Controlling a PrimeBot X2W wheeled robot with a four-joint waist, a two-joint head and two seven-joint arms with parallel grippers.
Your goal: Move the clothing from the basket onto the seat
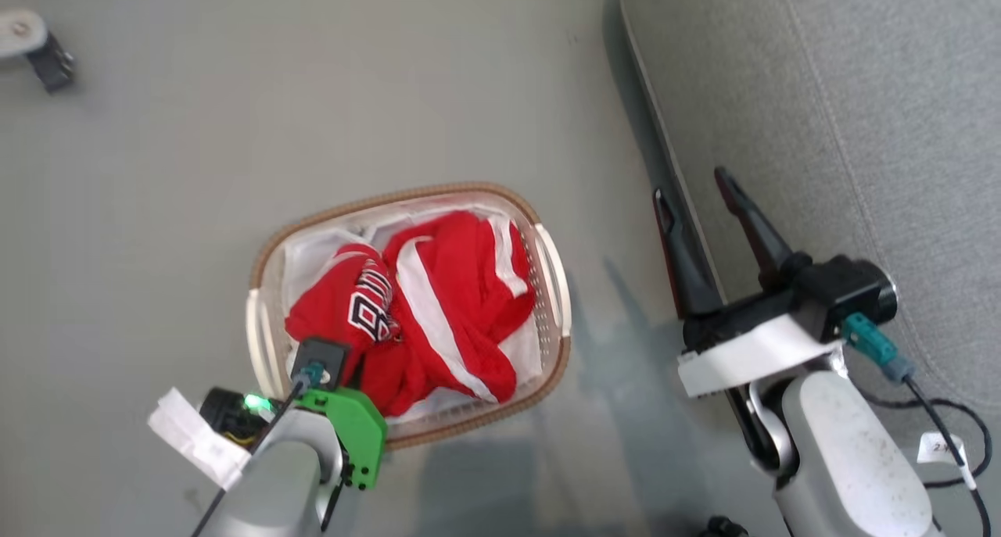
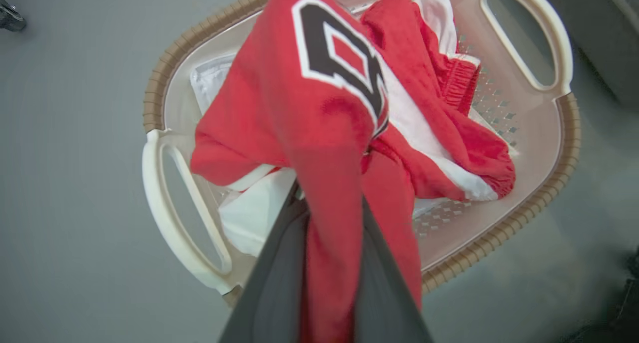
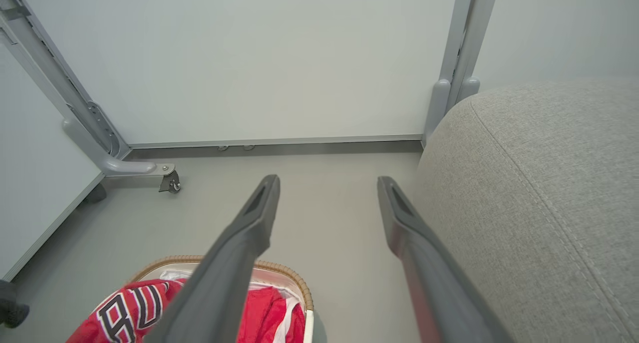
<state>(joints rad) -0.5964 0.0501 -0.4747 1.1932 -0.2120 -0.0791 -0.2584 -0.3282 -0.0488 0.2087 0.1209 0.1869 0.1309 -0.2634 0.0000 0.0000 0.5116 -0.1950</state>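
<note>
The basket (image 1: pixel 407 195) stands on the grey floor with the clothing in it. In the left wrist view my left gripper (image 2: pixel 329 200) is shut on the red jersey (image 2: pixel 279 98), a fold of it pinched between the dark fingers and drawn up over the basket rim (image 2: pixel 164 73). A second red garment with white stripes (image 1: pixel 453 302) lies beside it, on the white liner (image 1: pixel 313 248). My right gripper (image 1: pixel 696 185) hangs open with nothing between its fingers, over the near edge of the grey seat (image 1: pixel 860 130), to the right of the basket.
A caster wheel (image 1: pixel 47 60) of a grey frame stands on the floor at the far left. White panels on grey posts (image 3: pixel 449 83) close the space behind the basket and seat. A black cable with a tag (image 1: pixel 946 443) trails from my right wrist.
</note>
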